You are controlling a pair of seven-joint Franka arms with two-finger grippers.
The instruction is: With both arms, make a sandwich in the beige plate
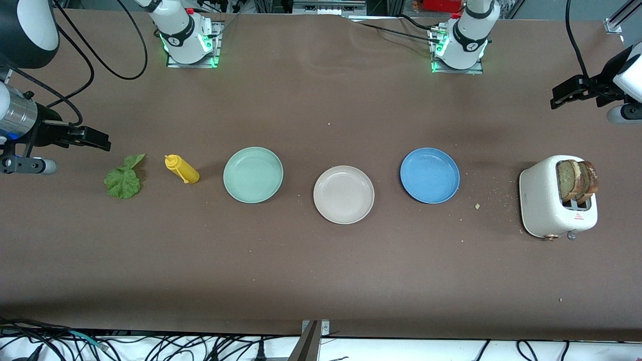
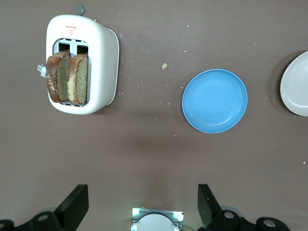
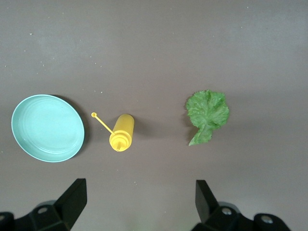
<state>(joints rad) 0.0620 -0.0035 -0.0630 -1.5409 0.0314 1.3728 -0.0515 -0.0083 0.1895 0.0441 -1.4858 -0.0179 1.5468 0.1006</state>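
Beige plate [image 1: 344, 194] empty mid-surface, between mint plate [image 1: 253, 175] and blue plate [image 1: 430, 175]. Toast [image 1: 578, 180] upright in toaster [image 1: 556, 196]: light, stiff, crumbly; best pinched by top crust. Lettuce [image 1: 123, 179] at yellow bottle's [image 1: 182, 169] 9 o'clock: limp, tearable; best nipped at stem. Left hand [image 2: 142, 204], right hand [image 3: 138, 204] spread, empty, aloft. Toaster slots hide lower toast.

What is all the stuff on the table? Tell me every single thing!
lettuce: 1, green, right arm's end of table
bottle: 1, yellow, between lettuce and green plate
green plate: 1, mint, empty
beige plate: 1, middle, empty, nearest the front camera of the three plates
blue plate: 1, empty
toaster: 1, white, left arm's end
toast: 2, brown, standing in toaster
right tool: open, near lettuce
left tool: open, near toaster
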